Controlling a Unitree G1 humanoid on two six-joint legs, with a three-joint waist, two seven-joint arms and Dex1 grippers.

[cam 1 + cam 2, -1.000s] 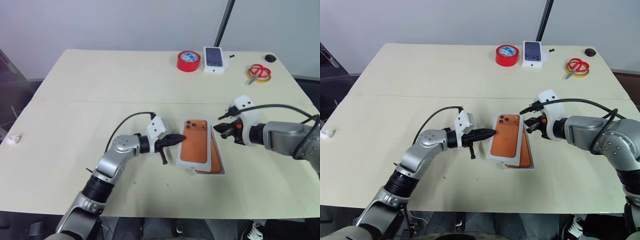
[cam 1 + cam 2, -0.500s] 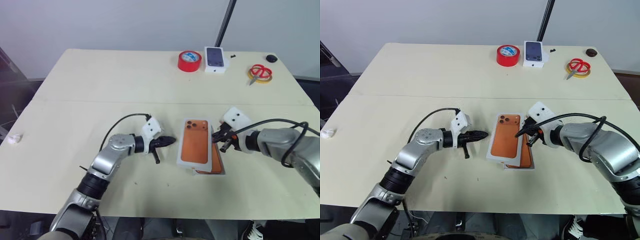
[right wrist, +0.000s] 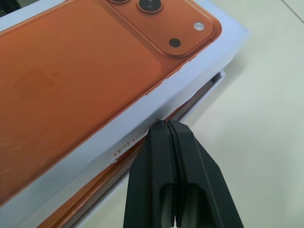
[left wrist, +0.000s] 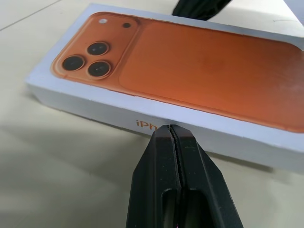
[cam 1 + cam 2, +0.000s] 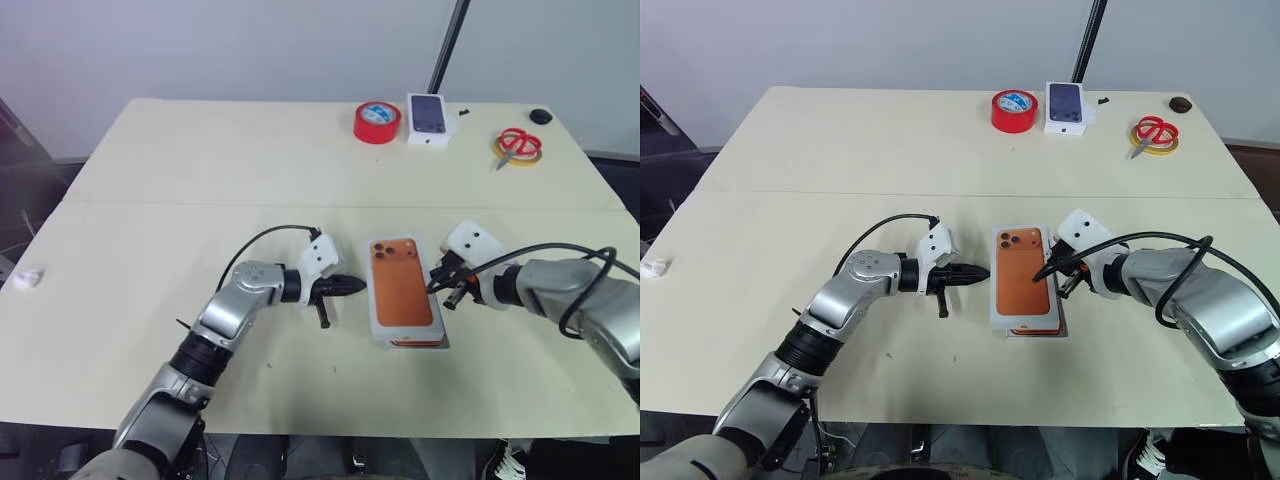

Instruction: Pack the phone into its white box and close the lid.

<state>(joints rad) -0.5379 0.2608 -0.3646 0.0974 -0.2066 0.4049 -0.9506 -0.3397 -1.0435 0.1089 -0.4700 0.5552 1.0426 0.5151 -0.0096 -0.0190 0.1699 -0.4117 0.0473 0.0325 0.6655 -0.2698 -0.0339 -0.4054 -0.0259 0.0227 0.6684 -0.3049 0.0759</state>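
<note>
From the head view the lid [image 5: 403, 294] sits slightly askew over the box [image 5: 432, 340] mid-desk [image 5: 150, 200], and both wrist views show the left end effector [image 4: 171, 127] and right end effector [image 3: 164, 122], each pressed together, at opposite sides, so uneven pushing could jam it crooked.

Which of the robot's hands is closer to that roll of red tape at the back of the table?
The right hand, though neither is near. Both hands sit at the orange-topped lid near the table's front, the left hand beside its other long edge. The red tape lies far behind them.
</note>
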